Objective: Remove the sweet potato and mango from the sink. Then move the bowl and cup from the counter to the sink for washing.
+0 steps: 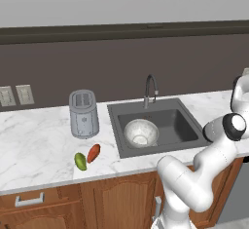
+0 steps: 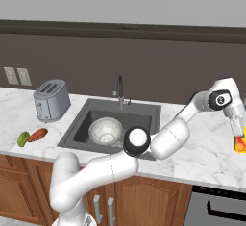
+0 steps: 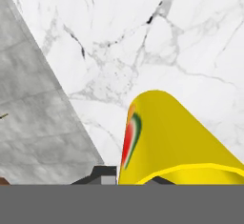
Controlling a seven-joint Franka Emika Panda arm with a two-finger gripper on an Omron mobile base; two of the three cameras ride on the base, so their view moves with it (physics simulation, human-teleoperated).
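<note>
At the far right of the counter, my gripper (image 2: pixel 239 132) is shut on the small yellow cup (image 2: pixel 240 144) and holds it by the rim from above. In the hand view the cup (image 3: pixel 176 137) shows its red and green mark, with my gripper (image 3: pixel 128 178) closed on its rim over white marble. The mottled whitish bowl (image 1: pixel 141 133) (image 2: pixel 105 131) sits in the dark grey sink (image 1: pixel 182 125) (image 2: pixel 141 117). Left of the sink, the orange-red sweet potato (image 1: pixel 93 152) (image 2: pixel 37 134) and the green mango (image 1: pixel 80 161) (image 2: pixel 22 139) lie side by side on the counter.
A grey toaster (image 1: pixel 83 113) (image 2: pixel 50 100) stands on the counter left of the sink. The curved faucet (image 1: pixel 150 89) (image 2: pixel 118 90) rises behind the basin. My arm arches over the sink's front right corner. Wall outlets (image 1: pixel 14 95) sit at the far left.
</note>
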